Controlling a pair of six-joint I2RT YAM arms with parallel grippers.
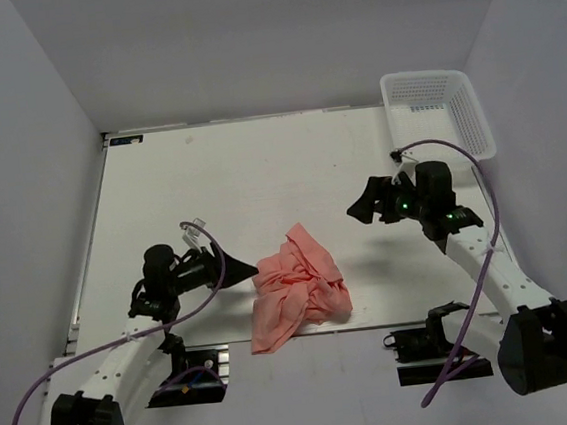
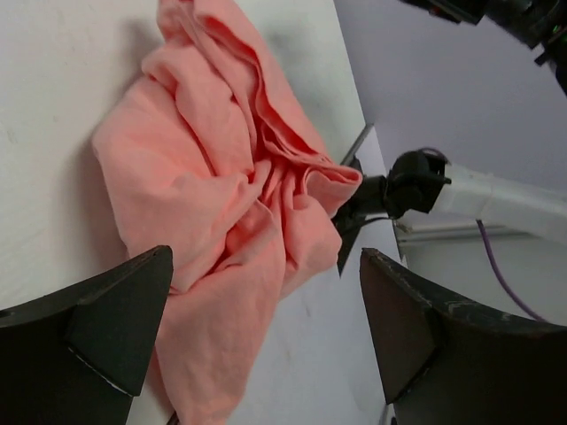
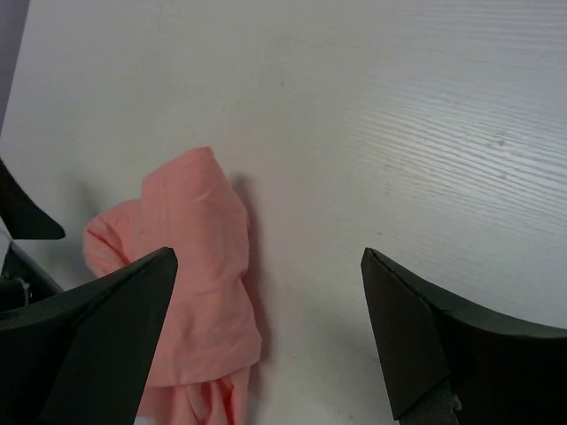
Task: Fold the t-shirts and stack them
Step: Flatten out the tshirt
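So the white table (image 1: 259,165) fills most of the top view, walled in by plain grey panels. Next biggest are the two arms: the left arm (image 1: 126,348) reaches in from the bottom left and the right arm (image 1: 489,263) comes up along the right side. The salmon-pink t-shirt (image 1: 296,287) is just a crumpled heap, not folded at all. It sits roughly in the middle of the table's near side, with its lower corner reaching the front edge. The left wrist view shows that t-shirt (image 2: 221,204) full of bunched folds, and the right wrist view only catches one end of it (image 3: 195,239) at lower left. A white mesh basket (image 1: 470,114) sits in the far right corner, well apart from the shirt. The left gripper (image 1: 254,272) is right at the shirt's left edge with its jaws spread wide and nothing pinched; from its own camera (image 2: 266,257) the cloth lies just ahead between the fingers. The right gripper (image 1: 363,205) hangs over bare table to the right of the shirt, also wide open and empty (image 3: 266,257). A purple cable (image 1: 437,140) loops above the right wrist.
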